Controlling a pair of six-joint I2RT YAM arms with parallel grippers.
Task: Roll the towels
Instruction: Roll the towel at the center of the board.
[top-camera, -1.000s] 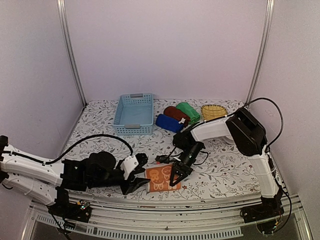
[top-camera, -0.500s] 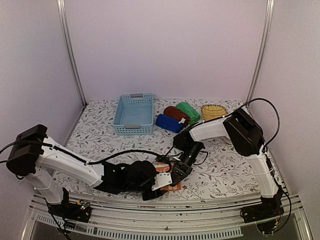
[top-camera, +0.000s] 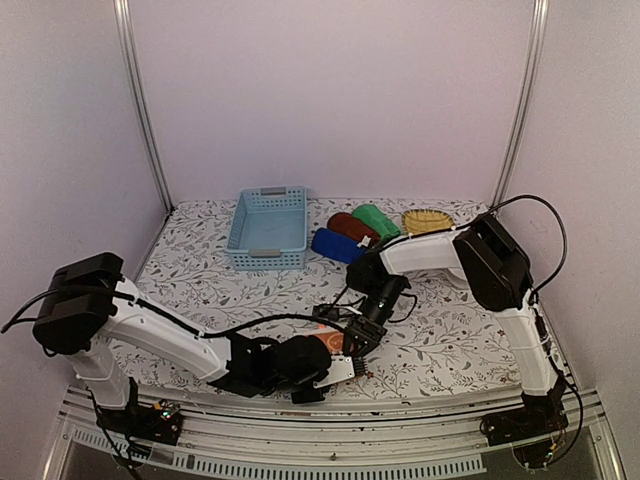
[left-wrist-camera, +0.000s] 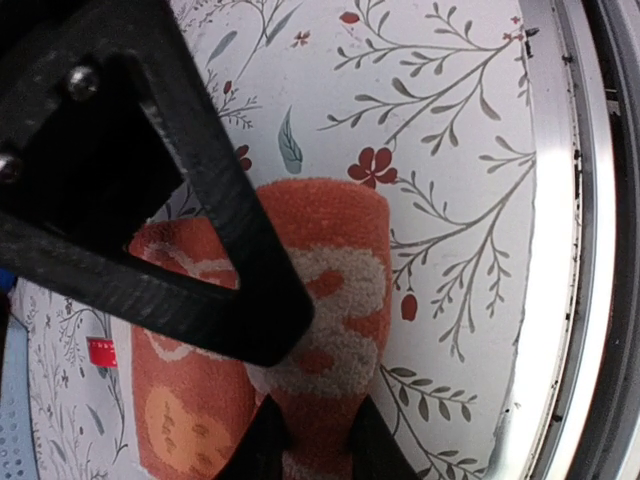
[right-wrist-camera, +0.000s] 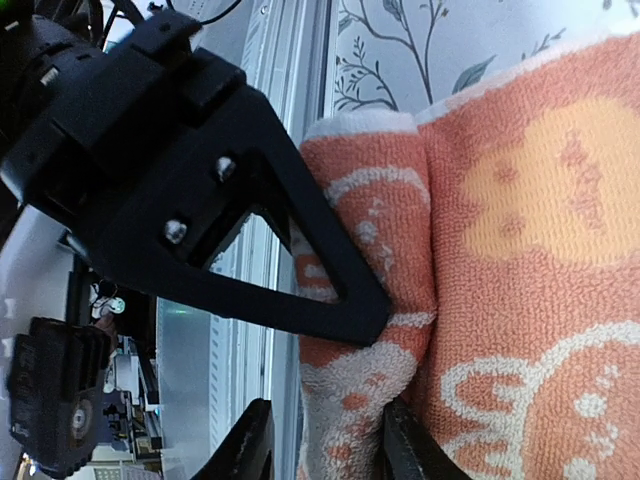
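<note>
The orange towel (left-wrist-camera: 345, 260) is only half-rolled, pinched by the left gripper (left-wrist-camera: 300, 385); the right gripper (right-wrist-camera: 345, 380) can't be told. Three rolled towels (top-camera: 350, 228) are done, well beyond both.

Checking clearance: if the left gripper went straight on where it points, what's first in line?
The towel: its rolled fold is pinched in the left gripper. Past that, a finger of the right gripper lies on the fold, probably next; depth unclear.

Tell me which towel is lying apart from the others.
The orange towel with the white pattern, alone at the near edge of the table. The dark blue towel, maroon towel and green towel sit together at the back.
</note>
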